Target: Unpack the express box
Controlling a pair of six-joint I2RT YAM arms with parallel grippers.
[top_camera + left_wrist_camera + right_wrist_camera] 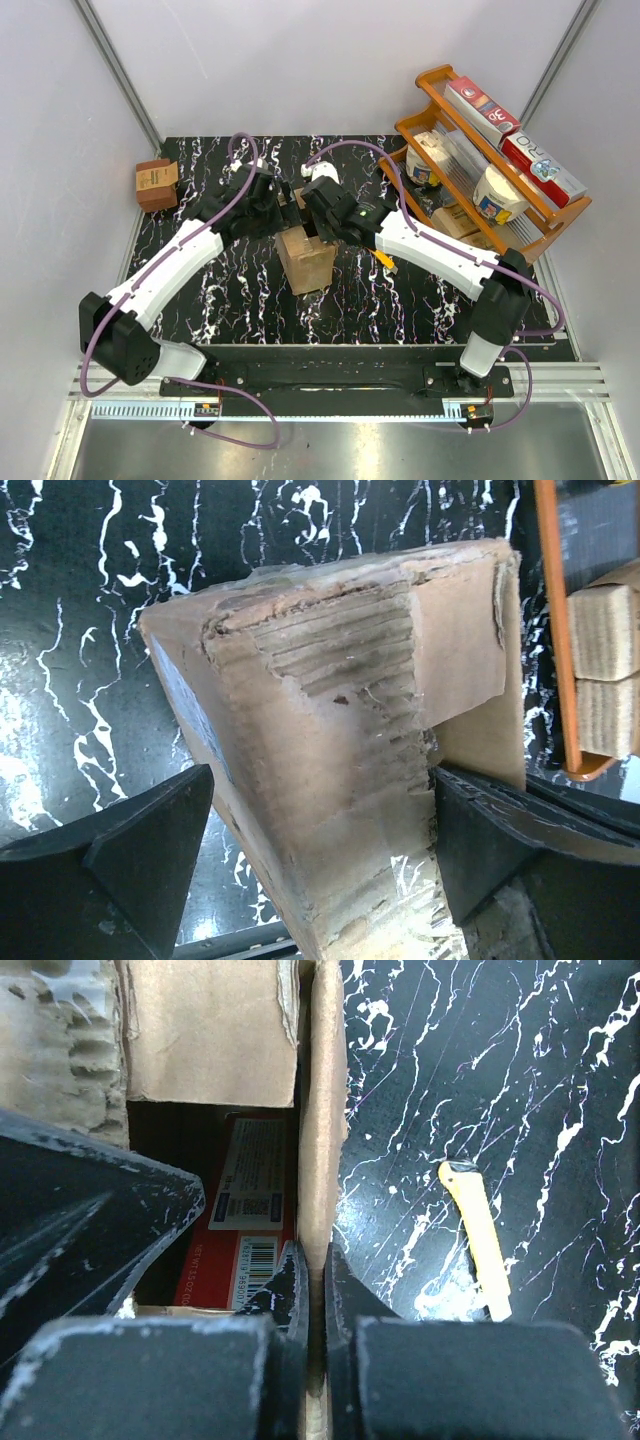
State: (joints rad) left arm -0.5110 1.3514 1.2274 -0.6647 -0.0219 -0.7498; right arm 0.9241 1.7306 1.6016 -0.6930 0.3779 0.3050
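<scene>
Pinching a side wall of the express box [306, 258] in the middle of the table [240, 300], the right gripper [312, 1265] is closed on it. The left gripper [320, 800] stands open round it. The card is stiff, probably light, and tears easily, so hold the wall edges.

Top view: 2 robot arms, left arm [175, 265] and right arm [440, 255], w/ 1 gripper each, so 2 in total: left gripper [315, 780], right gripper [310, 1260]. 1 black table [250, 312]. Cardboard boxes on it: 2, i.e. 1 express box [305, 262] at centre, 1 small brown box [157, 183] at upper left. 1 yellow cutter [385, 260] right of centre. 1 orange rack [436, 78] at upper right, holding 2 long red-white cartons [480, 105] and 2 white tubs [500, 195]; the brown cartons there I cannot count. Inside express box: 1 red pack [250, 1210].
</scene>
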